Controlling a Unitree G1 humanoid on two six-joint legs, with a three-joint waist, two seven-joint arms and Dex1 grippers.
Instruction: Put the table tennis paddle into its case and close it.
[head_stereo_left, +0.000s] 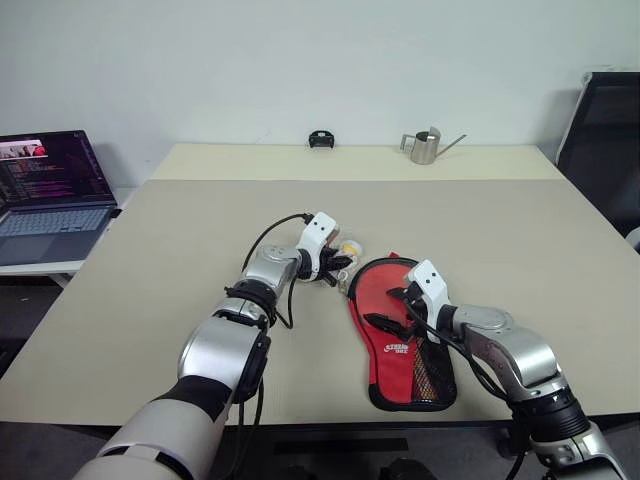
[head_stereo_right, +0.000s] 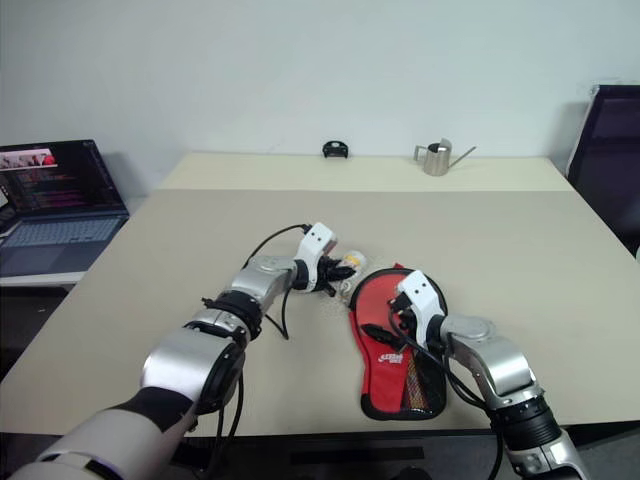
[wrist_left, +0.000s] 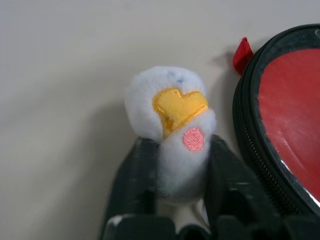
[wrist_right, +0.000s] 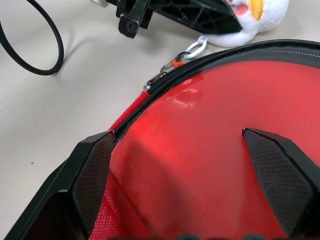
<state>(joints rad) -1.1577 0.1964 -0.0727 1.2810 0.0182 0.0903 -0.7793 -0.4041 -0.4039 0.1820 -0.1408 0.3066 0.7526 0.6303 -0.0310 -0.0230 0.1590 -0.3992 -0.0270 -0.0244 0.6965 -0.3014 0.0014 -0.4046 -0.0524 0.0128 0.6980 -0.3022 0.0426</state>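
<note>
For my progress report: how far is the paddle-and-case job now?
Done: the table tennis paddle lies in the case. In hand: the left gripper is shut on a white plush charm linked to the zipper pull; the open right gripper hovers over the case. Left: letting go of the charm and backing the arms off.

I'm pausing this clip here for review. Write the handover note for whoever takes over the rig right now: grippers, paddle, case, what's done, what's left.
Left gripper: shut on the white plush charm linked to the zipper pull.
Right gripper: open, fingers spread over the case.
The case lies flat on the table, red face up; the paddle is out of sight inside the zipped round end.
Done: paddle in.
Left: let go of the charm and back the arms off.
</note>
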